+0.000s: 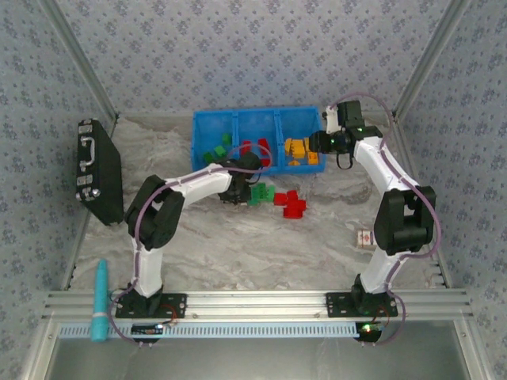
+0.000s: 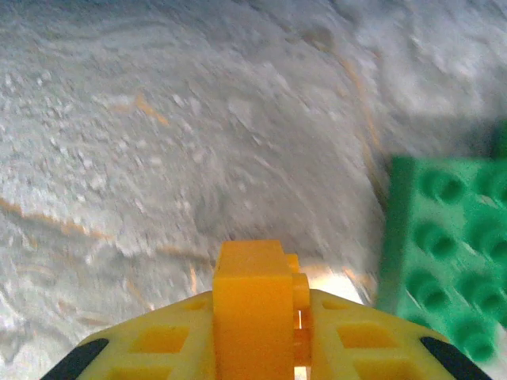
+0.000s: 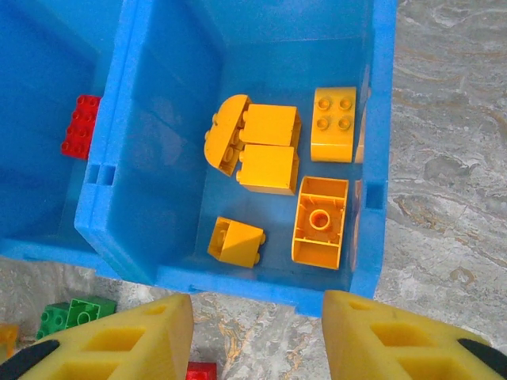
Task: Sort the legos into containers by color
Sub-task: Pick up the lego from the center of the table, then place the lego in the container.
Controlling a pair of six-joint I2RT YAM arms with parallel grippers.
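Left wrist view shows us the left end effector (image 2: 260,317) pinching an orange-yellow lego (image 2: 252,277), a green lego (image 2: 444,253) just beside, cut off by the frame. Our right end effector (image 3: 257,305) hangs spread above the blue bin (image 3: 166,158), its right compartment holding orange-yellow legos (image 3: 269,166); red legos (image 1: 291,203) lie on the counter (image 1: 238,237).

Wht/blk arms (image 1: 198,184), purple cables (image 1: 131,229), yellow claw fingers (image 3: 119,340)

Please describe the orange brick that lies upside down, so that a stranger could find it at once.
Find the long blue bin and take its right compartment, the one holding orange bricks. In its near right corner lies the brick, hollow side up with a round tube inside; its neighbours show studs or closed faces.
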